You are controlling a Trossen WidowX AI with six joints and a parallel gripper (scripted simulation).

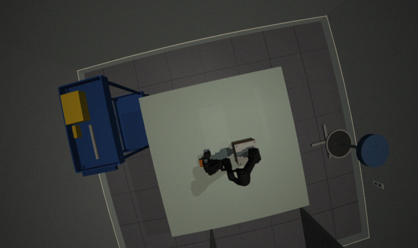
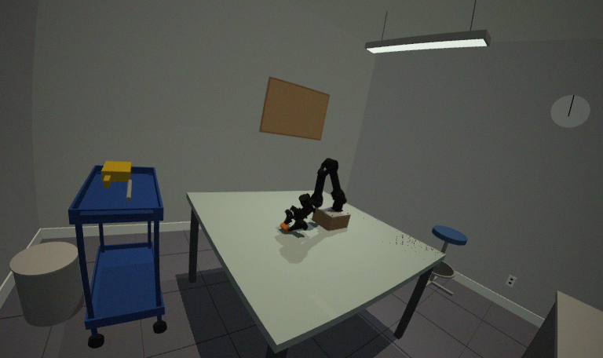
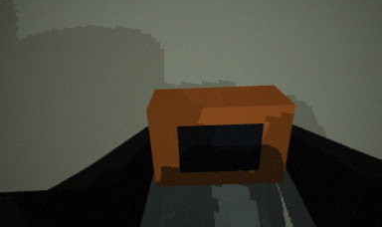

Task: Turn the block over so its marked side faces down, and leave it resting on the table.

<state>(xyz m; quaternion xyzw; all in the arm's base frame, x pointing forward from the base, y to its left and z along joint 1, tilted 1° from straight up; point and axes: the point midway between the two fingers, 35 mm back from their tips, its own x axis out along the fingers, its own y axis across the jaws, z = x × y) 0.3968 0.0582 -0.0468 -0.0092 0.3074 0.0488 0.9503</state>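
An orange block [image 1: 201, 162] [image 2: 285, 226] [image 3: 224, 114] has a dark rectangular mark [image 3: 220, 147] on the side that faces the wrist camera, back toward the palm. My gripper [image 1: 204, 162] [image 2: 289, 224] [image 3: 215, 131] is shut on the block, with a black finger at each of its ends. The hand leans well over, low above the pale table [image 1: 184, 110] [image 2: 311, 283]. The block is at or just above the table top; I cannot tell whether it touches. Its side away from the palm is hidden in the wrist view.
The arm stands on a brown box-shaped base [image 1: 243, 140] [image 2: 327, 220] with a pale top, close behind the hand. A blue cart [image 1: 100, 110] [image 2: 129, 217] with yellow boxes stands beyond the left table edge. A blue stool [image 1: 373, 150] [image 2: 449, 235] is off to the right.
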